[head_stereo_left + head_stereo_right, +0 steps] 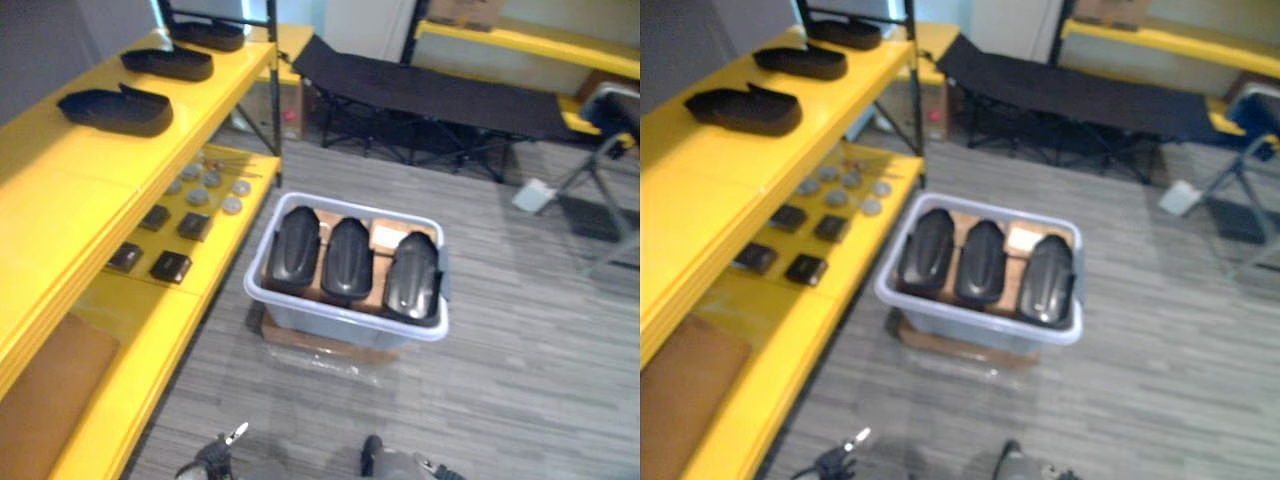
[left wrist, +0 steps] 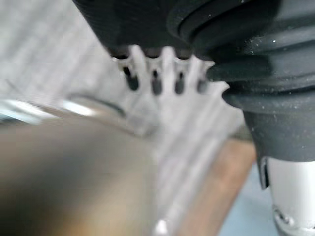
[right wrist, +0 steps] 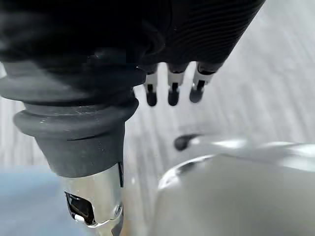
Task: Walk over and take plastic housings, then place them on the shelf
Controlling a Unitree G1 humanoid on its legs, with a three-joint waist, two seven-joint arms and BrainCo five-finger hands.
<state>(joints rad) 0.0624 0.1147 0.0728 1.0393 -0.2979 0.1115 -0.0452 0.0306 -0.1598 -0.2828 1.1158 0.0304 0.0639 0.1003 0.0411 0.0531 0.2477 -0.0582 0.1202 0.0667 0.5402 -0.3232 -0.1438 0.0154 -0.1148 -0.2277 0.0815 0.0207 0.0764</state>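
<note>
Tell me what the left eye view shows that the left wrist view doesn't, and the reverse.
Left eye view: three black plastic housings in a grey bin on the floor, and three more on the top level of the yellow shelf. Left wrist view: the left hand, fingers relaxed, holding nothing. Shared: the grey striped floor.

Grey bin (image 1: pixel 340 326) ahead of left hand (image 1: pixel 218 456), three black plastic housings (image 1: pixel 349 262) inside, yellow shelf (image 1: pixel 90 175) to hand's left, three shelved housings (image 1: pixel 115 108) on top
</note>
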